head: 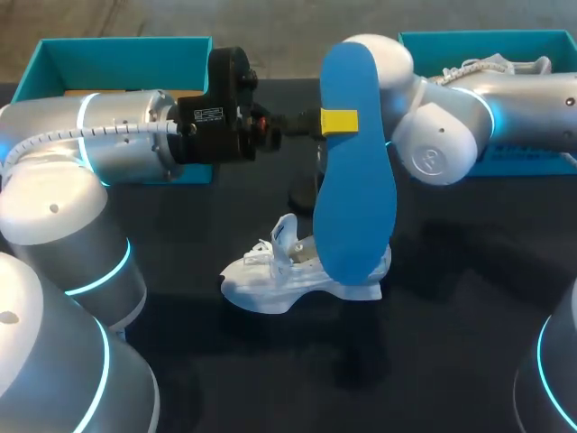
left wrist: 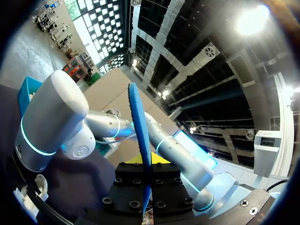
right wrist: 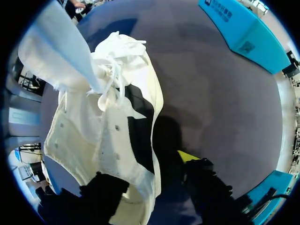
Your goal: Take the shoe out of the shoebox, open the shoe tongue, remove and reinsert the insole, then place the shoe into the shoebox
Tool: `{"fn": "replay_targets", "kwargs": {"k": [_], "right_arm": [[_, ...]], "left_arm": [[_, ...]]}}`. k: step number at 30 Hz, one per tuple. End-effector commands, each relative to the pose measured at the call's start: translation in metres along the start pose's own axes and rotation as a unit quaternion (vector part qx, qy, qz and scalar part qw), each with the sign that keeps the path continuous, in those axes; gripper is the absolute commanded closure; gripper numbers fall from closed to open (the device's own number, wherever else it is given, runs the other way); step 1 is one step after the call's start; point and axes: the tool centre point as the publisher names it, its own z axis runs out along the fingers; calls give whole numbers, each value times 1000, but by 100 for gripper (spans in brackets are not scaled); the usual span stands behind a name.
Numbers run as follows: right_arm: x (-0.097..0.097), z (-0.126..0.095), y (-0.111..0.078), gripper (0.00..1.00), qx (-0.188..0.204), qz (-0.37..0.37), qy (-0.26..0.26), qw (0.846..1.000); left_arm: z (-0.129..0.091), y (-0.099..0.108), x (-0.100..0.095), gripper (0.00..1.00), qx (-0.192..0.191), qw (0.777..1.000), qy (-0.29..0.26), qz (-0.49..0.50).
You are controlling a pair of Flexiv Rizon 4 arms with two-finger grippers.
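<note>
My left arm (head: 54,271) bulks nearest, filling the head view at 7 to 9 o'clock. It reaches across to the middle, where the left tool (head: 335,121) is clenched on the blue insole (head: 353,180). The insole hangs upright and clear of the worktop (head: 469,298), its lower end in front of the white shoe (head: 288,275). From the left wrist the insole shows edge-on between the fingers.

The shoe stands on the worktop just below centre, toe toward 8 o'clock, with its tongue (head: 284,233) pulled up and open. From the right wrist, the right tool (right wrist: 150,171) sits released astride the heel. One finger is against the shoe's side and the yellow-tipped one stands a little apart from it.

By my reading the task is past half way: the shoe is out, the tongue is open and the insole is out. What is left is to slide the insole back in and return the shoe to a box.

The left-hand box (head: 117,50), at 10 o'clock, shows only a tan floor. The right-hand box (head: 469,38), at 2 o'clock, holds another white shoe (head: 491,65), partly hidden by my right arm (head: 442,135).
</note>
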Motion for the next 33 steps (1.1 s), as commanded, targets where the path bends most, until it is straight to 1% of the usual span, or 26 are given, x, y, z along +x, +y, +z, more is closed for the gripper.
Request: {"fn": "replay_targets", "kwargs": {"k": [1, 6, 8, 12, 14, 15, 16, 17, 18, 19, 21, 22, 23, 25, 26, 29, 31, 33], "right_arm": [[1, 5, 2, 100, 1, 1, 5, 1000], [5, 3, 2, 100, 1, 12, 17, 1000], [7, 0, 1, 100, 7, 17, 29, 999], [9, -8, -3, 100, 7, 44, 47, 998], [11, -18, -6, 100, 1, 76, 48, 996], [12, -21, -6, 100, 9, 86, 54, 995], [15, -28, -7, 100, 13, 109, 48, 993], [16, -33, -8, 100, 7, 127, 52, 991], [17, -35, -8, 100, 10, 145, 57, 988], [19, -39, -9, 100, -5, 173, 58, 983], [21, -43, -7, 100, -12, 205, 64, 977], [24, -45, -6, 100, -20, 239, 64, 969], [26, -47, -5, 100, -26, 254, 59, 965], [31, -50, -3, 100, -36, 299, 49, 952], [34, -51, -2, 100, -42, 328, 40, 943], [42, -53, -1, 100, -51, 380, 27, 923], [43, -54, 2, 100, -56, 376, 22, 925], [37, -57, 11, 100, -44, 306, 11, 951]], "left_arm": [[2, -1, -1, 100, 1, 1000, 1, 0], [2, -1, -1, 100, 1, 1000, 1, 0], [2, -1, -1, 100, 1, 1000, 1, 0], [2, -1, -1, 100, 1, 1000, 1, 0], [2, -1, -1, 100, 1, 1000, 1, 0], [2, -1, -1, 100, 1, 1000, 1, 0], [2, -1, -1, 100, 1, 1000, 1, 0], [2, -1, -1, 100, 1, 1000, 1, 0], [2, -1, -1, 100, 1, 1000, 1, 0], [2, -1, -1, 100, 1, 1000, 1, 0], [2, -1, -1, 100, 1, 1000, 1, 0], [2, -1, -1, 100, 1, 1000, 1, 0], [2, -1, -1, 100, 1, 1000, 1, 0], [2, -1, -1, 100, 1, 1000, 1, 0], [2, -1, -1, 100, 1, 1000, 1, 0], [2, -1, -1, 100, 1, 1000, 1, 0], [2, -1, -1, 100, 1, 1000, 1, 0], [2, -1, -1, 100, 1, 1000, 1, 0]]}}
